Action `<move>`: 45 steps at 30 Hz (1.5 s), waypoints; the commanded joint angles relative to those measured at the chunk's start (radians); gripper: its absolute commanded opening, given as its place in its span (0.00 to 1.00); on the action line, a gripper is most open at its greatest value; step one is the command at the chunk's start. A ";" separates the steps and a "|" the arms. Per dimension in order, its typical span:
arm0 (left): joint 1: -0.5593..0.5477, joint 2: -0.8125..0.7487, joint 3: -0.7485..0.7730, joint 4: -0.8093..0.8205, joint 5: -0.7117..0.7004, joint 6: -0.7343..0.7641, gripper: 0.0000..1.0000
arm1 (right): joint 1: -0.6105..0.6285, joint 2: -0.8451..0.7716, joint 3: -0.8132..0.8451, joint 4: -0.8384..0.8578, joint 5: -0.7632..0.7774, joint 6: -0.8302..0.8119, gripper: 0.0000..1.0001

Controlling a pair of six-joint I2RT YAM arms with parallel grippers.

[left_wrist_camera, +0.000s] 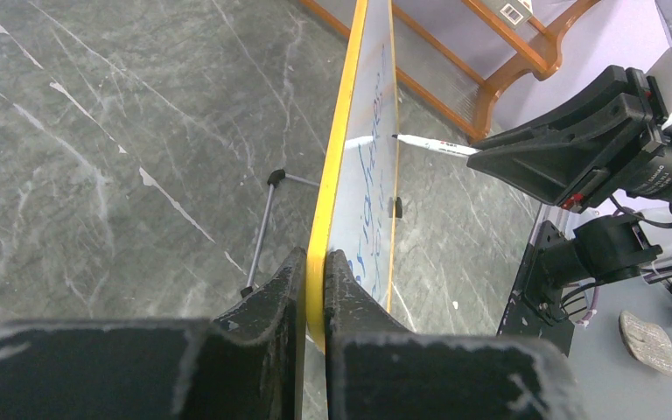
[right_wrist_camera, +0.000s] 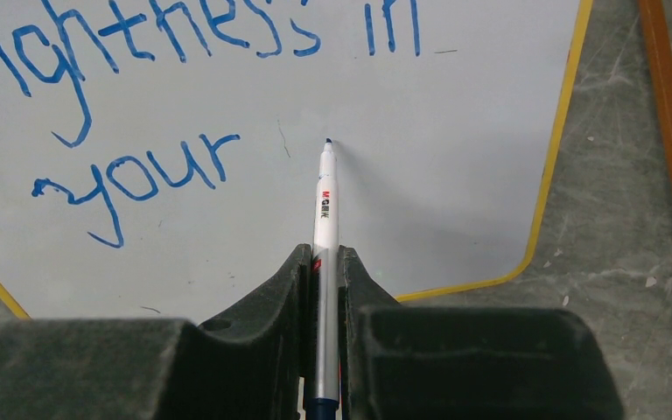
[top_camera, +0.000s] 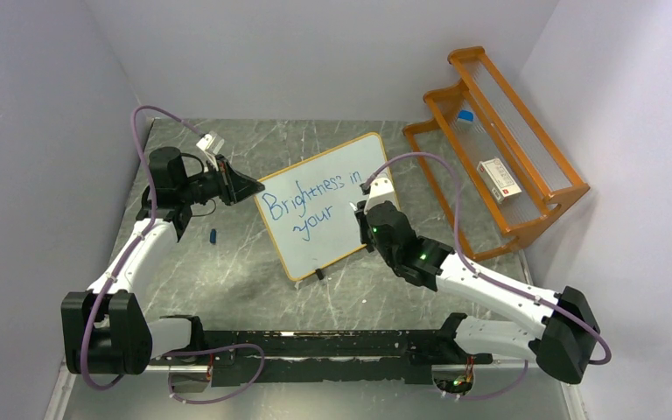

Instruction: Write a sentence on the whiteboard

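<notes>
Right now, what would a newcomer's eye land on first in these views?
First, the large white whiteboard with a thin yellow edge, standing mid-table and carrying blue handwritten lettering that reads "Brightness in your". Next, the right gripper is shut on a slim white marker, whose tip is at the board just right of "your". The left gripper pinches the board's left edge.

orange rack (top_camera: 542,210) far right w/ small box (top_camera: 498,179); blue obj (top_camera: 213,235) on marble table (top_camera: 227,280).
</notes>
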 commanded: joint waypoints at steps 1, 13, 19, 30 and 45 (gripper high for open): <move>-0.023 0.050 -0.037 -0.134 -0.080 0.070 0.05 | -0.007 0.008 0.005 0.033 -0.015 -0.014 0.00; -0.023 0.053 -0.037 -0.134 -0.081 0.069 0.05 | -0.008 0.044 0.013 0.042 -0.054 -0.007 0.00; -0.023 0.052 -0.035 -0.136 -0.082 0.072 0.05 | -0.017 0.056 0.014 0.027 -0.027 0.001 0.00; -0.023 0.052 -0.035 -0.137 -0.084 0.071 0.05 | -0.025 0.036 0.014 0.029 0.008 0.003 0.00; -0.023 0.054 -0.036 -0.135 -0.084 0.071 0.05 | -0.025 0.042 0.029 0.083 -0.010 -0.019 0.00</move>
